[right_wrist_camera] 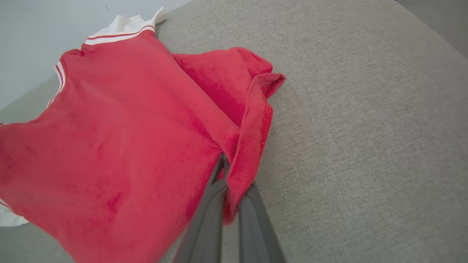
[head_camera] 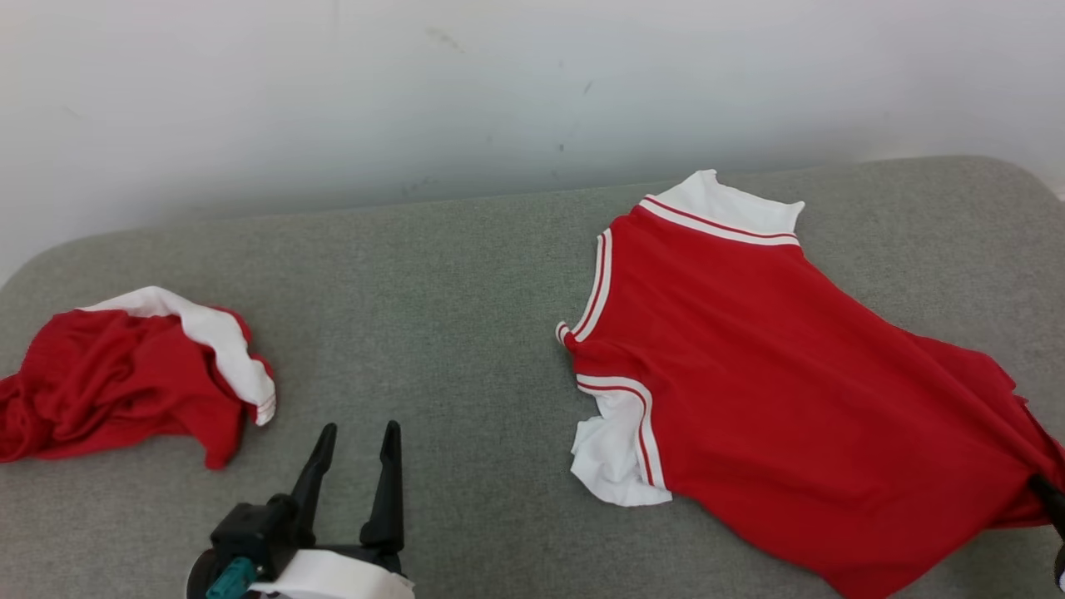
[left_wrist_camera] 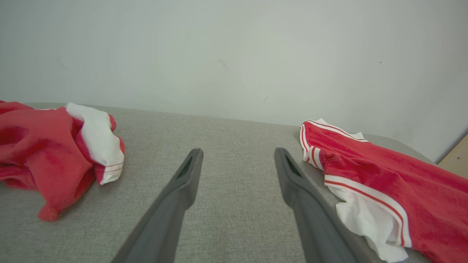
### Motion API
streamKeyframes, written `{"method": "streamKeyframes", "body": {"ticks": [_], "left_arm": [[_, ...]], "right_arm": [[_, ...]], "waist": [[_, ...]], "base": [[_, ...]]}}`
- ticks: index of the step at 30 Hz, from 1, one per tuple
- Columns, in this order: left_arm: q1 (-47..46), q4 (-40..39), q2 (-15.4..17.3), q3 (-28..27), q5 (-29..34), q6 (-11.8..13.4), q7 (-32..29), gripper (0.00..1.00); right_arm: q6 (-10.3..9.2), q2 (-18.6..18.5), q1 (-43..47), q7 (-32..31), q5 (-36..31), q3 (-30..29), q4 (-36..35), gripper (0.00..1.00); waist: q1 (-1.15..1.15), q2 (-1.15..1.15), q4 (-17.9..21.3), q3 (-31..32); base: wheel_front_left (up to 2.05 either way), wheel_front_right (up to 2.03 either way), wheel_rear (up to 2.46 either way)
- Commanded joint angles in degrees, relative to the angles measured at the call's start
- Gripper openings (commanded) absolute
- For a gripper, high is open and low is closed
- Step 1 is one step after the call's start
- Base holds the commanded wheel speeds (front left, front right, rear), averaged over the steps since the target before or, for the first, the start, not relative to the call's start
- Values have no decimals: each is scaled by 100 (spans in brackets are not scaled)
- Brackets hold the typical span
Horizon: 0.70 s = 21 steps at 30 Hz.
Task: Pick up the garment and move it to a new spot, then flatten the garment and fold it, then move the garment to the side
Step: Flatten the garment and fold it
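The garment (head_camera: 790,374) is a red jersey with white, red-striped sleeves and collar, spread mostly flat on the right half of the grey fabric surface (head_camera: 458,274). In the right wrist view my right gripper (right_wrist_camera: 234,182) is shut on a bunched fold of the garment's (right_wrist_camera: 128,128) red hem. Its dark finger (head_camera: 1050,499) shows at the right edge of the head view. My left gripper (head_camera: 359,433) stands open and holds nothing, left of the garment's near white sleeve. In the left wrist view the left gripper (left_wrist_camera: 237,153) points at bare fabric, the garment (left_wrist_camera: 402,182) to its right.
A second red and white garment (head_camera: 125,374) lies crumpled at the far left, also in the left wrist view as a heap (left_wrist_camera: 47,146). A pale wall (head_camera: 499,100) runs behind the grey surface. Bare grey fabric lies between the two garments.
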<state>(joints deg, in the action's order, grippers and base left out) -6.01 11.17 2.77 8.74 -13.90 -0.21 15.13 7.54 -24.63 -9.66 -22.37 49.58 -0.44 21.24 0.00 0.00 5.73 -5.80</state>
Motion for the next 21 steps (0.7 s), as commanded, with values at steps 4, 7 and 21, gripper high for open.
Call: {"method": "streamKeyframes", "body": {"ticks": [4, 7, 21], "left_arm": [[-68, 12, 22, -3, -29, -19, 3, 100], [-113, 38, 22, 28, -30, -20, 3, 100], [-8, 48, 22, 7, 29, -50, 3, 100]], "right_arm": [[-12, -144, 235, -689, -410, -458, -298, 0], [-12, -47, 210, -916, -928, -796, -328, 0], [-11, 1182, 278, -629, -2475, -1404, -1599, 100]], "waist": [[0, 0, 29, -35], [0, 0, -2, -50], [0, 0, 27, 280]], "base": [[0, 0, 0], [0, 0, 0], [0, 0, 0]]}}
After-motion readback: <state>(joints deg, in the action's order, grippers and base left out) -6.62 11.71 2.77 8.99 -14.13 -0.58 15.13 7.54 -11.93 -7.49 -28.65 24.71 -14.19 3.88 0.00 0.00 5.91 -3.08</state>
